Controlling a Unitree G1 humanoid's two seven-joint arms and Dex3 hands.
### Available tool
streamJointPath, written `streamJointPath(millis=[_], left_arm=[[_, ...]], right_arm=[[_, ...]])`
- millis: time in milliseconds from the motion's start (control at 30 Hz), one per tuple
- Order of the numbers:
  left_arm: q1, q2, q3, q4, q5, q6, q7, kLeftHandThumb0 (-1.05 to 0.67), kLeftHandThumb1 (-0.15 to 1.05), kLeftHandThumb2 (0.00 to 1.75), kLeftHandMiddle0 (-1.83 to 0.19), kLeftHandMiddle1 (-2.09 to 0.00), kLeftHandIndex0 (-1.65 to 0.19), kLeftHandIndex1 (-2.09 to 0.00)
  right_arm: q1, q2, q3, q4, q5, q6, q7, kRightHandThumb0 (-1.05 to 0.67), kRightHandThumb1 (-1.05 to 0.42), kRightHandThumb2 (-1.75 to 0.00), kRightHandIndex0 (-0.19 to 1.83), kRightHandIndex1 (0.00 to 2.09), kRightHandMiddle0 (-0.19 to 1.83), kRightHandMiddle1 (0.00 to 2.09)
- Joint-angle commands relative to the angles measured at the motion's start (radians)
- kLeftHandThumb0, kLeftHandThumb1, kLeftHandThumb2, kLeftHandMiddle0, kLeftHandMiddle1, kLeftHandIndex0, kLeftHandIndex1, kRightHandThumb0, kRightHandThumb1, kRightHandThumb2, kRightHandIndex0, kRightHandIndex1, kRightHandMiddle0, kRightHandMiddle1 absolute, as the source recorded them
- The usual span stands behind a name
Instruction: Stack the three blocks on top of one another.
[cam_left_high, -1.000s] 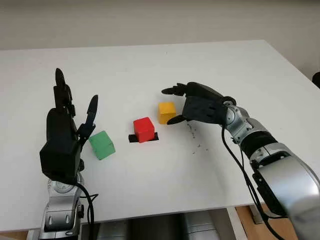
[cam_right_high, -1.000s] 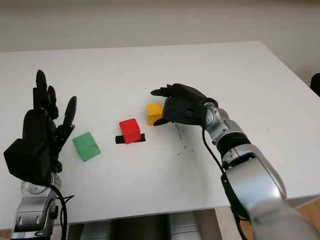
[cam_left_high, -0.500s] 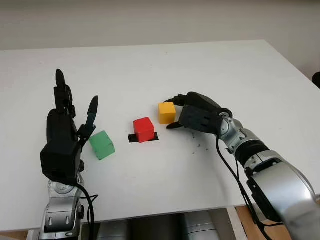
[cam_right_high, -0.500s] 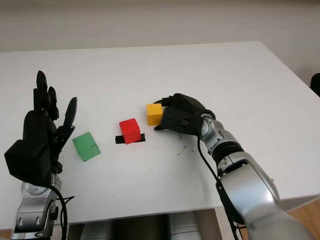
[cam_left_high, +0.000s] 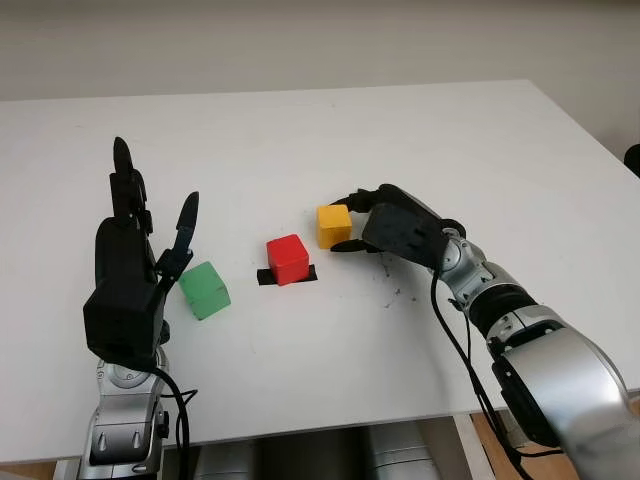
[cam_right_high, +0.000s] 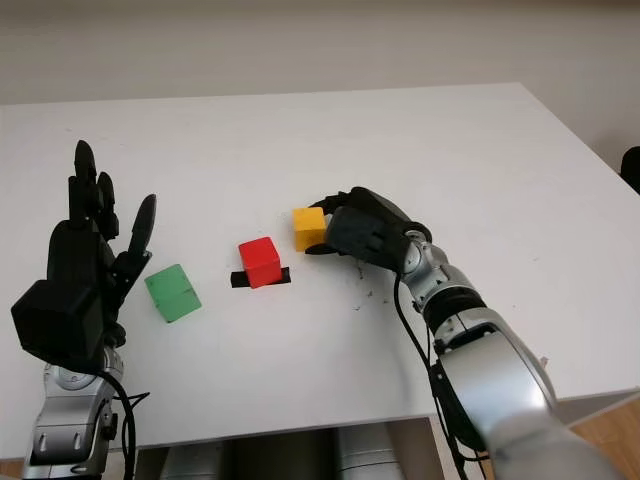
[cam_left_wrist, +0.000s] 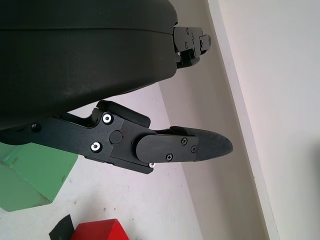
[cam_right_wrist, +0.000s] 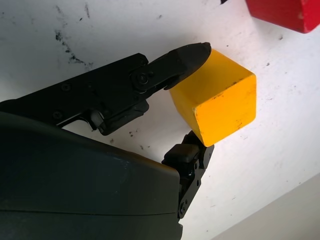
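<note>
A: On the white desk (cam_left_high: 420, 140), in the left eye view, what lies where?

B: Three blocks. The red block (cam_left_high: 288, 259) sits on a strip of black tape (cam_left_high: 268, 277) near the middle. The yellow block (cam_left_high: 334, 225) is close by at its 2 o'clock, apart from it. The green block (cam_left_high: 204, 289) is at the red one's 8 o'clock, well apart. Faint dark scuffs (cam_left_high: 392, 290) mark the desk at the yellow block's 4 o'clock.

A: And the hands there?

B: The right hand (cam_left_high: 398, 225) is against the yellow block at its 3 o'clock, fingers closing on both sides of it. The left hand (cam_left_high: 128, 285) is upright just beside the green block at its 9 o'clock, open, holding nothing.

A: Right eye view?

B: Same layout; the yellow block (cam_right_high: 309, 227) stands on the desk with the right hand (cam_right_high: 365, 232) at it.

A: Left wrist view?

B: One black finger (cam_left_wrist: 170, 148) reaches out above the desk, touching nothing; the green block's corner (cam_left_wrist: 30, 175) and the red block's top (cam_left_wrist: 100, 231) are below it.

A: Right wrist view?

B: Two fingertips (cam_right_wrist: 187, 54) pinch opposite faces of the yellow block (cam_right_wrist: 215, 97), which sits on the desk; the red block (cam_right_wrist: 282, 12) is near.
</note>
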Motion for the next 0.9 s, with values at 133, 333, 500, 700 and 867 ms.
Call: streamJointPath(millis=[133,333,500,700,867], left_arm=[[-0.002,-0.005,-0.008,-0.006,0.010,0.011,0.006,-0.61,1.05,0.36,0.03,-0.05,0.09,-0.05],[0.002,-0.001,-0.008,0.000,0.015,0.001,0.009,-0.61,1.05,0.36,0.03,-0.05,0.09,-0.05],[0.001,-0.004,-0.009,0.002,0.014,0.001,0.012,-0.60,1.05,0.36,0.04,-0.05,0.09,-0.05],[0.005,-0.007,-0.009,0.003,0.009,0.000,0.013,-0.61,1.05,0.36,0.04,-0.05,0.10,-0.05],[0.008,-0.004,-0.008,0.004,0.005,-0.005,0.011,-0.60,1.05,0.35,0.04,-0.05,0.10,-0.05]], right_arm=[[0.027,0.023,-0.039,0.005,0.043,0.006,0.042,-0.56,-0.91,-0.05,0.22,0.05,0.52,0.66],[0.037,0.031,-0.049,0.003,0.052,-0.018,0.039,-0.54,-0.93,-0.06,0.25,0.06,0.47,0.97],[0.045,0.033,-0.043,0.005,0.043,-0.039,0.021,-0.54,-0.96,-0.06,0.28,0.07,0.49,1.15],[0.055,0.032,-0.034,0.004,0.028,-0.076,-0.008,-0.50,-0.96,-0.05,0.31,0.07,0.44,1.38],[0.059,0.028,-0.046,0.000,0.035,-0.111,-0.025,-0.47,-0.96,-0.06,0.31,0.06,0.40,1.45]])
